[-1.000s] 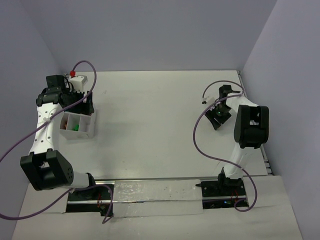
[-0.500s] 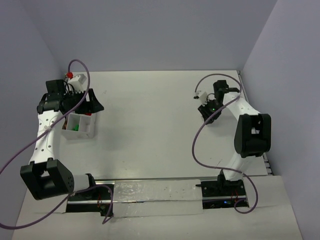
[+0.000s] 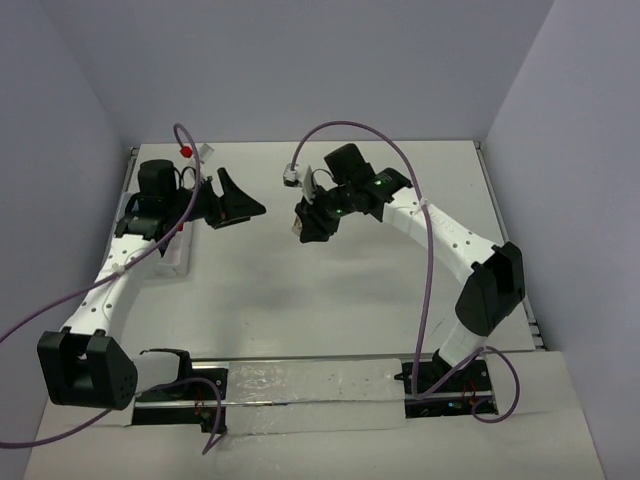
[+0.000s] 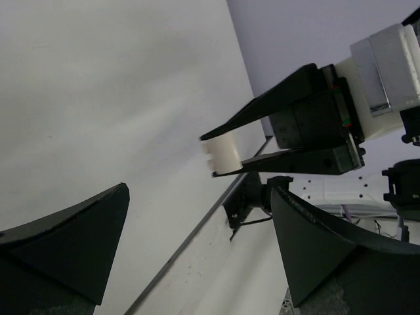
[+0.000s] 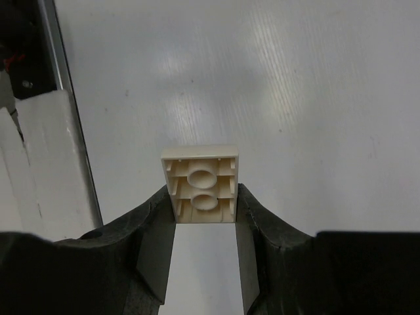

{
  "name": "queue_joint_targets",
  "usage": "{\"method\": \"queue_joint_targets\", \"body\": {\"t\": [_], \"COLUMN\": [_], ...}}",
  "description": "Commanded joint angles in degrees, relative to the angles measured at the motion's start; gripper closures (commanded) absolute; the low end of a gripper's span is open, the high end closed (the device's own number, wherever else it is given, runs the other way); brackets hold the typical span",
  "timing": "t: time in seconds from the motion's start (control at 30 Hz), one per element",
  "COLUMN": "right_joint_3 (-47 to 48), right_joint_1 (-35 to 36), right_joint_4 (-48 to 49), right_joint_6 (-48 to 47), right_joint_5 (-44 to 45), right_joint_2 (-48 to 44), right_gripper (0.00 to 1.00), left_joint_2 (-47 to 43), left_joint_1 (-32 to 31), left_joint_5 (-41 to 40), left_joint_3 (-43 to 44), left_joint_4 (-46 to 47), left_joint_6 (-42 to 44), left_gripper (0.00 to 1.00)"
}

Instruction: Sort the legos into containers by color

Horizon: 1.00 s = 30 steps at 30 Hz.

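We log right gripper point(image 3: 306, 226) clenched on cream studded plastic brick point(image 5: 201, 178), left gripper point(image 3: 238, 205) spread wide, holding nothing, facing the brick, near it, white table point(image 3: 330, 290) open beneath the brick.

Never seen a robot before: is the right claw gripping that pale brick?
Gripped: the right gripper is shut on the tan lego, its fingers pressing both sides.
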Motion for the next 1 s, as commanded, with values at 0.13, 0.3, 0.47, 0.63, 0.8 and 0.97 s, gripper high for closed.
{"method": "queue_joint_targets", "body": {"t": [0.13, 0.3, 0.47, 0.63, 0.8, 0.97], "right_joint_3": [8.99, 10.8, 13.07, 15.77, 17.29, 16.58], "right_joint_1": [4.59, 5.76, 6.63, 7.08, 7.66, 7.92], "right_joint_4": [1.32, 1.05, 0.26, -0.19, -0.64, -0.31], "right_joint_6": [5.81, 6.26, 6.44, 6.79, 7.12, 7.57], "right_joint_5": [0.53, 0.69, 1.34, 2.45, 3.61, 5.55], "right_joint_2": [5.04, 6.17, 6.9, 7.84, 8.39, 8.18], "right_gripper": [0.81, 0.82, 0.82, 0.82, 0.82, 0.75], "left_joint_2": [2.05, 3.39, 3.83, 4.23, 4.3, 3.79], "left_joint_1": [-5.5, -6.93, -7.54, -8.16, -8.16, -7.85], "left_joint_5": [0.42, -0.26, -0.36, -0.4, 0.57, 1.95], "left_joint_3": [-1.19, -1.25, -2.16, -3.27, -3.91, -3.46], "left_joint_4": [8.89, 8.56, 9.0, 8.62, 8.97, 8.18], "left_joint_6": [-7.35, -6.41, -6.49, -6.06, -6.03, -5.37], "left_gripper": [0.1, 0.14, 0.22, 0.32, 0.57, 0.98]}}
